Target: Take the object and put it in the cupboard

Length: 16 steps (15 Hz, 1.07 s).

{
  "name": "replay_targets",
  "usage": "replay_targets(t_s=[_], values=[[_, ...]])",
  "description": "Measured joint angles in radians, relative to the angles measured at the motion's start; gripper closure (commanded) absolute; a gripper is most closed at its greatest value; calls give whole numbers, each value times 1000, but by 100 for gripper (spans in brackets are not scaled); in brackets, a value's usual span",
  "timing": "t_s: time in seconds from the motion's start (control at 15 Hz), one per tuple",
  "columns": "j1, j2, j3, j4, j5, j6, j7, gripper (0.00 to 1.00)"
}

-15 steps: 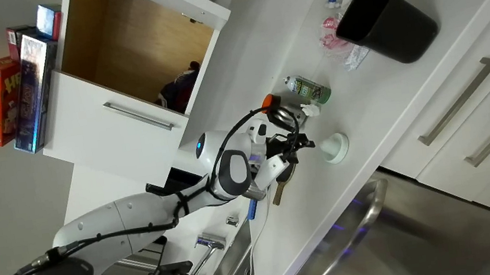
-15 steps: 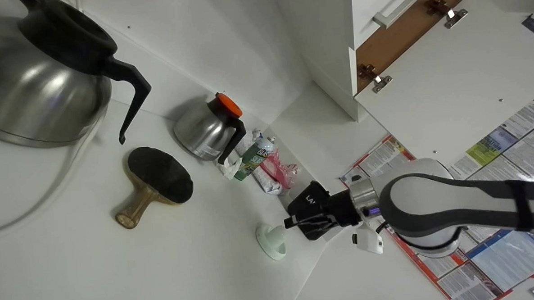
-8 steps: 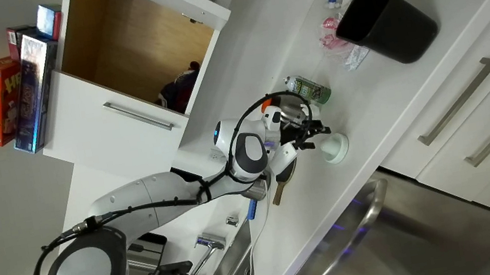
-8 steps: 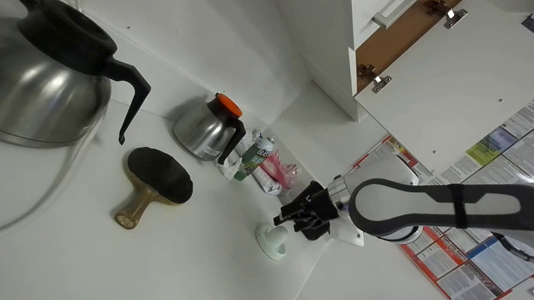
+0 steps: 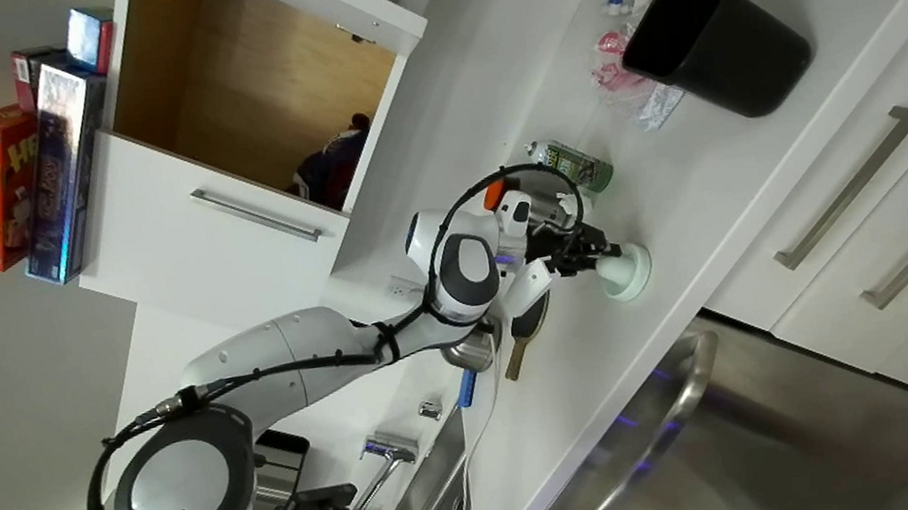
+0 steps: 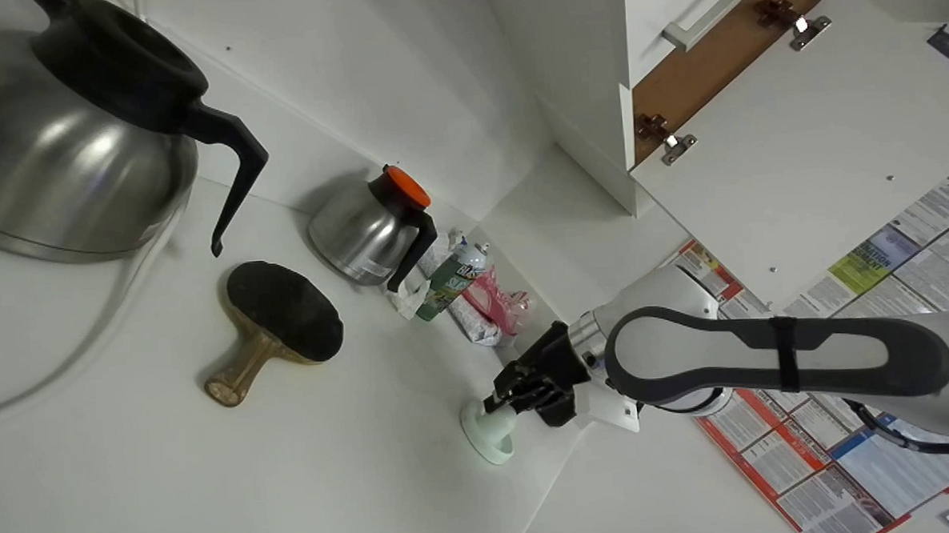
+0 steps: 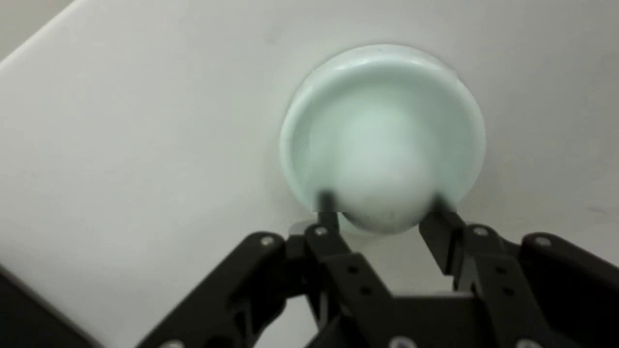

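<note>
The object [image 7: 387, 140] is a pale mint-white round dish with a raised knob in its middle, resting on the white counter [image 7: 145, 145]. My gripper [image 7: 383, 199] has its black fingers on opposite sides of that knob, apparently pressed against it; the fingertips are blurred. In both exterior views the gripper [image 5: 603, 260] reaches down to the object [image 6: 490, 438], whose rim stays visible. The cupboard [image 5: 280, 56] stands open with its brown interior showing, a dark bundle in one corner. Its hinged white door [image 6: 798, 164] is swung out.
A black bin [image 5: 720, 44], a green spray can [image 5: 571, 165] and a steel jug with an orange lid [image 6: 361, 231] stand near the object. A dark paddle [image 6: 284, 315] lies on the counter. A large steel jug [image 6: 68, 140] and a sink [image 5: 419, 503] are farther off.
The arm has come across and down to the object. The jaws, wide apart before, have drawn in around its knob, and the object has shifted very slightly.
</note>
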Motion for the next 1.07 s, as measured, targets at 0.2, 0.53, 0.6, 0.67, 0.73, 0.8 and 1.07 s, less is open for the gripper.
replay_targets(t_s=[0.2,0.53,0.6,0.67,0.73,0.8,1.07], values=[[1,0,-1,18,-18,-56,44,81],[13,-13,3,38,-35,-125,104,81],[18,-26,8,40,-35,-139,106,81],[23,-45,15,43,-34,-157,110,81],[27,-67,22,47,-34,-176,117,81],[33,-93,30,51,-34,-198,123,81],[60,-209,64,90,-43,-305,159,81]])
